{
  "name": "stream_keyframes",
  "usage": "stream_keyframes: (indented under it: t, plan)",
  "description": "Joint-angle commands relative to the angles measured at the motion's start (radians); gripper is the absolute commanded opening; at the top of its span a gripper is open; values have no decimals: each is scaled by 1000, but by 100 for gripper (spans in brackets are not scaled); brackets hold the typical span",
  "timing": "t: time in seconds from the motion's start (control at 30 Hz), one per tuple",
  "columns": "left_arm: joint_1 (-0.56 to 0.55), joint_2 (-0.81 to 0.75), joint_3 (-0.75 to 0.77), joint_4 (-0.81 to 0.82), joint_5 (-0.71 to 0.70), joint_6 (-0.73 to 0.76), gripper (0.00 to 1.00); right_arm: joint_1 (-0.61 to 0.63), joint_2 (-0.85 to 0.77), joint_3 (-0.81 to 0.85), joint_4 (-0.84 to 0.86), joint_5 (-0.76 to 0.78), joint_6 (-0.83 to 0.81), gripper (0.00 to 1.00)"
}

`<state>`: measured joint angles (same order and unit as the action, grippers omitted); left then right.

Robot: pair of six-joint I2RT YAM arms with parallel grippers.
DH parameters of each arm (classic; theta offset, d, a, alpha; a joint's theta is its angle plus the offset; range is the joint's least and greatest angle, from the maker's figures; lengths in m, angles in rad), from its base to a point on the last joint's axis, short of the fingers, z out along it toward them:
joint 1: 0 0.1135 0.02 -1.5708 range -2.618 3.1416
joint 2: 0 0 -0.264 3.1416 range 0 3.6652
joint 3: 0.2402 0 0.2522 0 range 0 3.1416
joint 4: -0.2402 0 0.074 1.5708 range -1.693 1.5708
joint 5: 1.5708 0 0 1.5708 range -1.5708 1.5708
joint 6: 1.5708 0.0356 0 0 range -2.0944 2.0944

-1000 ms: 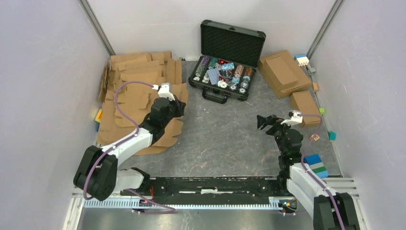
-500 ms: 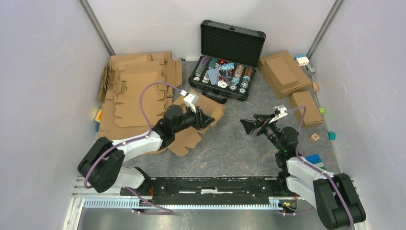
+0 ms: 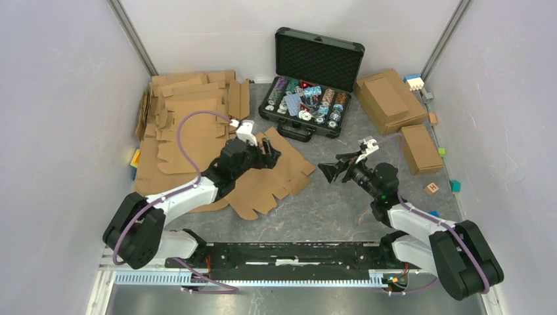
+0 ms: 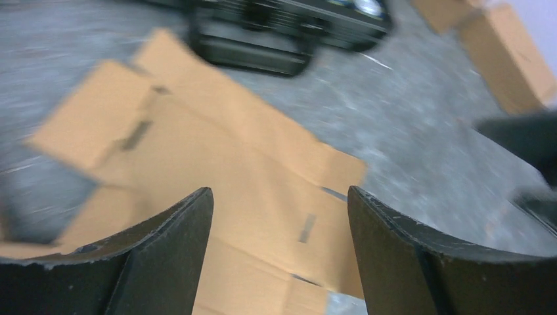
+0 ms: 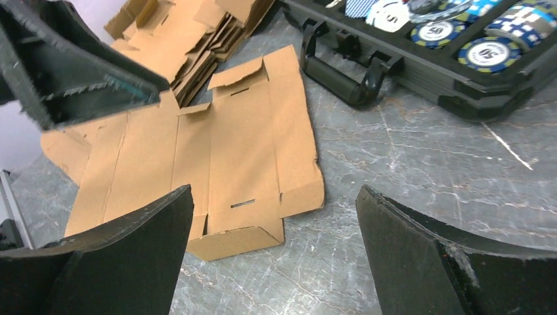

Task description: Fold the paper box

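Observation:
The paper box (image 3: 279, 176) is a flat brown die-cut blank lying on the grey table between the two arms, its flaps spread out. My left gripper (image 3: 268, 152) hovers over the blank's far left part, open, with nothing between its fingers. In the left wrist view the blank (image 4: 249, 164) lies blurred below the gripper's (image 4: 279, 190) spread jaws. My right gripper (image 3: 332, 169) is open just right of the blank and points at it. The right wrist view shows the blank (image 5: 243, 144) ahead of that gripper (image 5: 275, 188), one end flap slightly raised.
A heap of identical blanks (image 3: 187, 121) lies at the back left. An open black case (image 3: 318, 56) of poker chips stands at the back centre. Three folded brown boxes (image 3: 389, 98) (image 3: 419, 147) and small coloured blocks (image 3: 433, 223) sit on the right.
The left gripper carried one blank from the heap to the table's middle, then opened and let it go; the blank now lies flat. The right arm swung left toward it.

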<state>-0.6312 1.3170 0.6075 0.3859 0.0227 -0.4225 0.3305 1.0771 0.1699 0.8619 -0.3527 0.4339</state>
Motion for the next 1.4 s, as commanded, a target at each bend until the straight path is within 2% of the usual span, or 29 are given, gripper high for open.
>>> stream_keyframes:
  t: [0.0,0.17,0.37,0.5,0.6,0.73,0.83,0.93,1.03,1.13,1.27,1.37]
  plan:
    - [98,-30,39,-157,-263,-63,83,58,64,101,-98,32,-60,98]
    - [189,-5,48,-222,-256,-136,82,117,137,163,-159,44,-88,98]
    - [194,-5,62,-272,-317,-109,82,148,240,254,-285,66,-126,99]
    - [192,6,91,-331,-333,-65,76,149,311,312,-375,96,-135,94]
    - [192,10,103,-358,-354,-20,71,150,329,317,-365,66,-132,92]
    - [192,0,127,-467,-444,-29,75,151,339,320,-356,47,-132,92]
    - [194,-65,117,-610,-436,-134,90,153,345,318,-357,52,-134,92]
    - [195,-170,89,-749,-396,-255,100,155,350,321,-356,53,-130,92]
    - [195,-273,71,-893,-409,-344,100,156,348,318,-353,55,-129,93]
    - [198,-395,36,-1032,-455,-497,100,155,334,313,-351,55,-130,93]
    - [204,-536,-66,-982,-322,-546,100,155,316,306,-353,64,-137,93]
    - [208,-575,-109,-952,-254,-552,100,156,310,303,-351,68,-142,93]
